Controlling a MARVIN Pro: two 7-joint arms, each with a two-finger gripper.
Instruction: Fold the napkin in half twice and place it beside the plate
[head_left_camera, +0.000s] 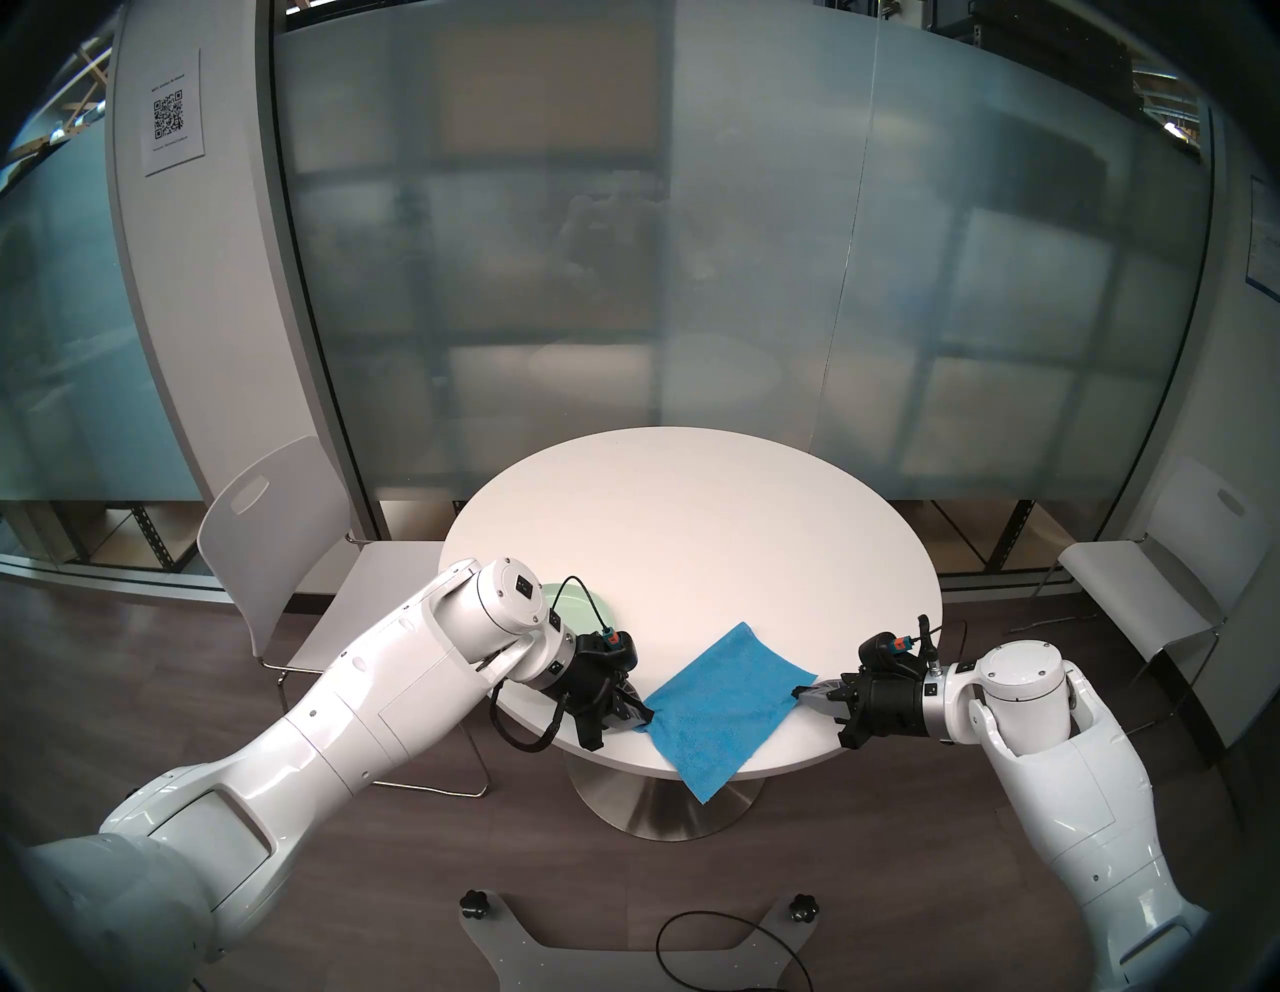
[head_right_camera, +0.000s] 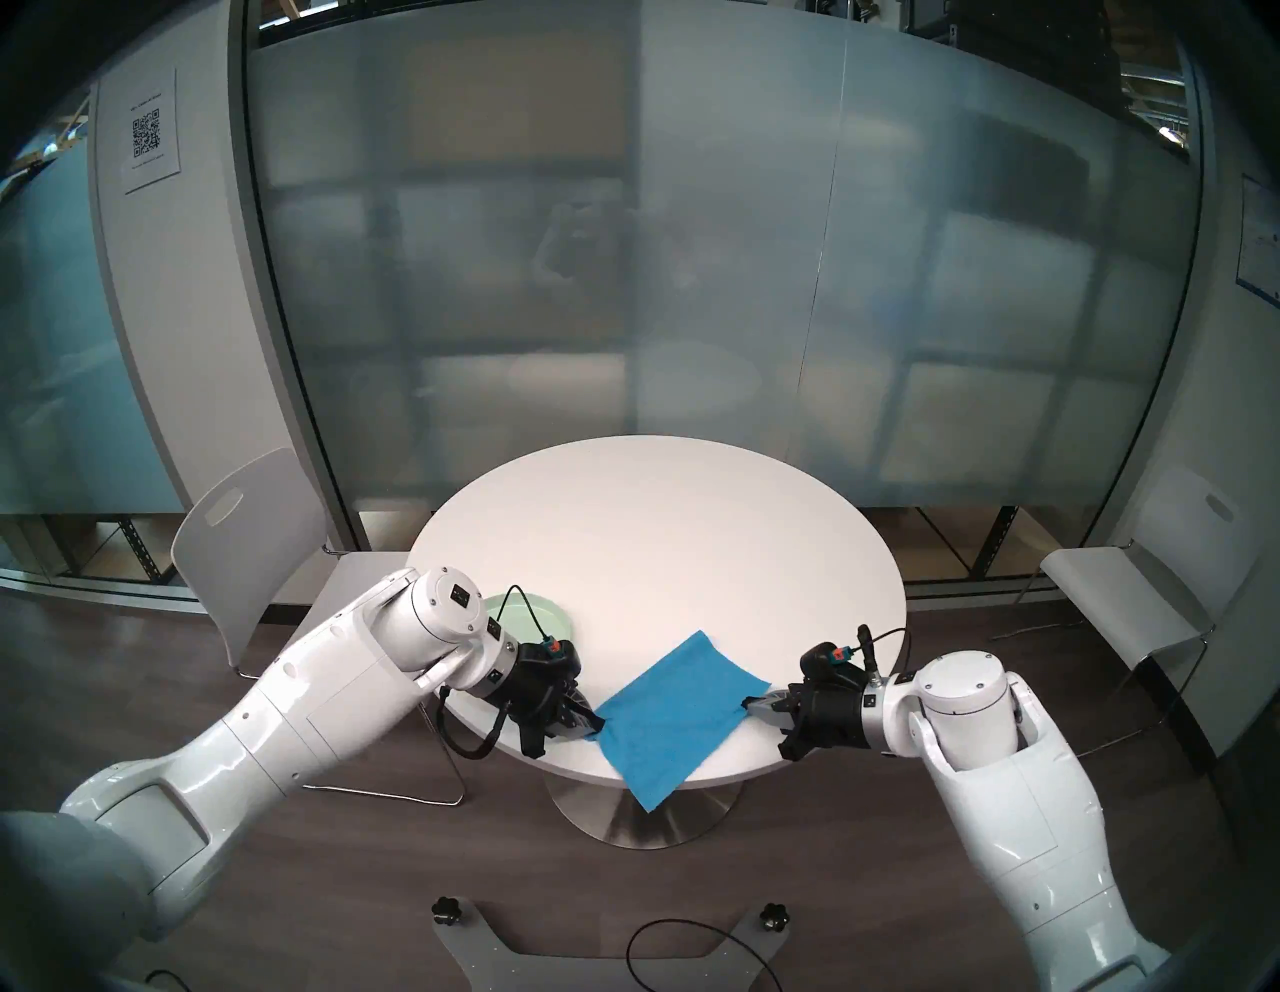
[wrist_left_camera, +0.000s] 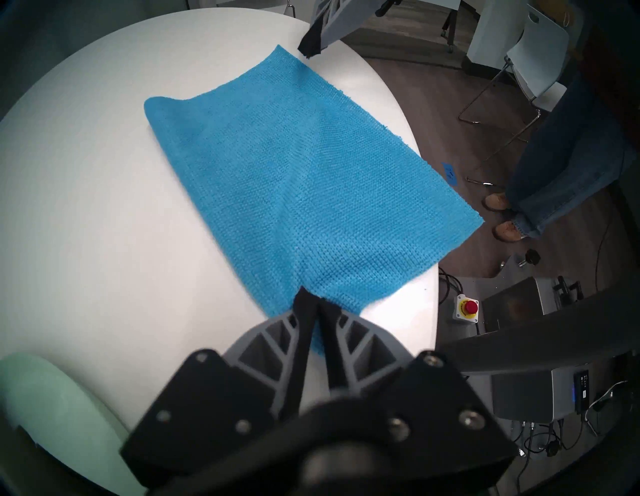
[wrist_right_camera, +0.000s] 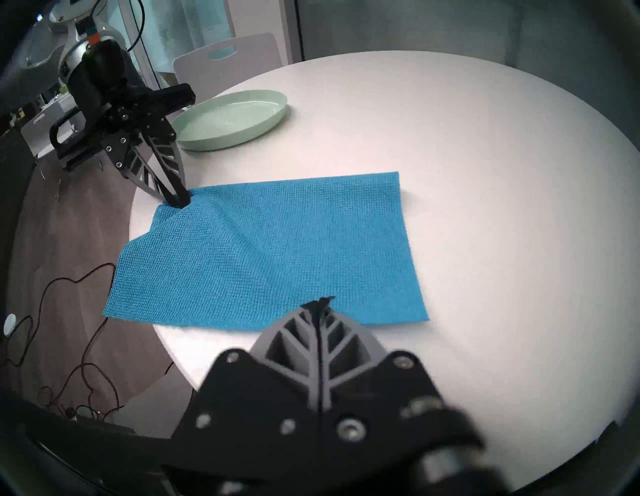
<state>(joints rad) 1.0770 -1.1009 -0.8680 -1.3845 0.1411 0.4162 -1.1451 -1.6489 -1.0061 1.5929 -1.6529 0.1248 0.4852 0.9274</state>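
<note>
The blue napkin (head_left_camera: 720, 700) (head_right_camera: 675, 706) (wrist_left_camera: 311, 180) (wrist_right_camera: 277, 242) lies spread on the near part of the round white table (head_left_camera: 692, 540), its nearest corner hanging over the front edge. My left gripper (head_left_camera: 641, 717) (head_right_camera: 596, 724) (wrist_left_camera: 313, 301) (wrist_right_camera: 178, 202) is shut on the napkin's left corner. My right gripper (head_left_camera: 800, 693) (head_right_camera: 748, 705) (wrist_right_camera: 320, 301) (wrist_left_camera: 310, 52) is shut at the napkin's right edge, close to a corner. A crease runs across the cloth between the two grips. The pale green plate (head_left_camera: 602, 609) (head_right_camera: 547, 613) (wrist_left_camera: 52, 391) (wrist_right_camera: 242, 133) sits behind my left wrist, partly hidden by it.
White chairs stand at the table's left (head_left_camera: 277, 540) and right (head_left_camera: 1163, 596). A person's legs (wrist_left_camera: 561, 166) show near the robot in the left wrist view. A red stop button (wrist_left_camera: 469, 307) sits on the robot's grey base, and loose cables (wrist_right_camera: 69, 311) sit on the floor below the table's front edge.
</note>
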